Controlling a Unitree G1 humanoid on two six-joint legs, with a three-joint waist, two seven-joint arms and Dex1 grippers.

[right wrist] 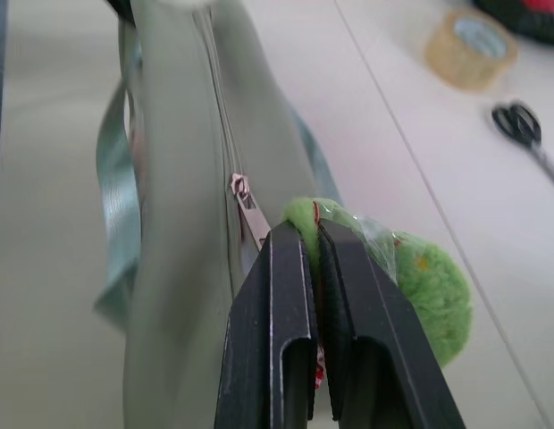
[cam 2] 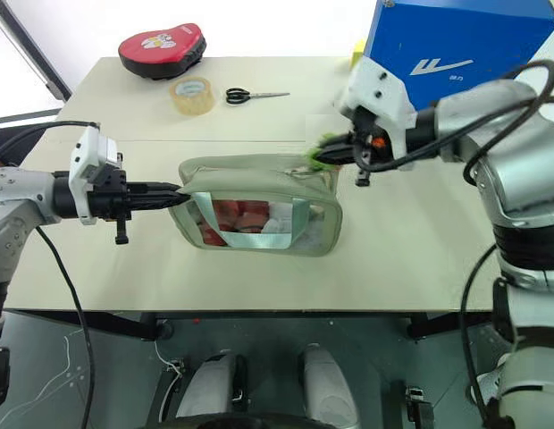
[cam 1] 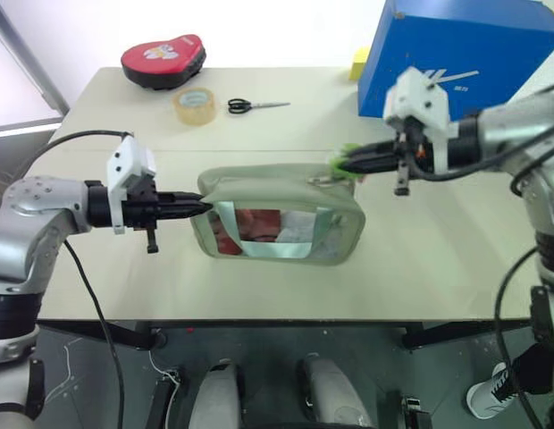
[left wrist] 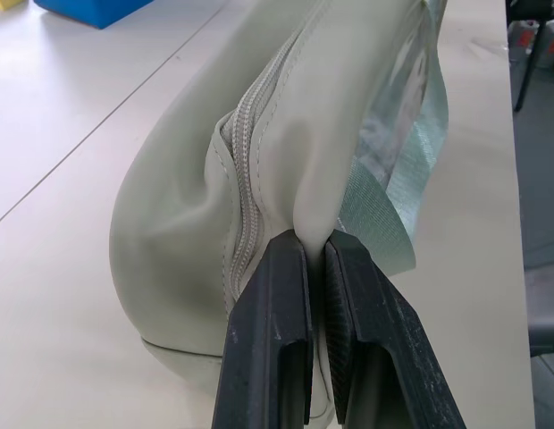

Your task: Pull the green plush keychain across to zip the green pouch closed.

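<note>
Pinching soft sage fabric of the green pouch, left jaws clamp; right jaws grip the fuzzy green plush keychain.

White slanted logo mark with a small line of lettering beneath it on the blue box, too small to read, pale printed picture on the red heart-shaped case, no words legible there, no other readable text anywhere
</note>
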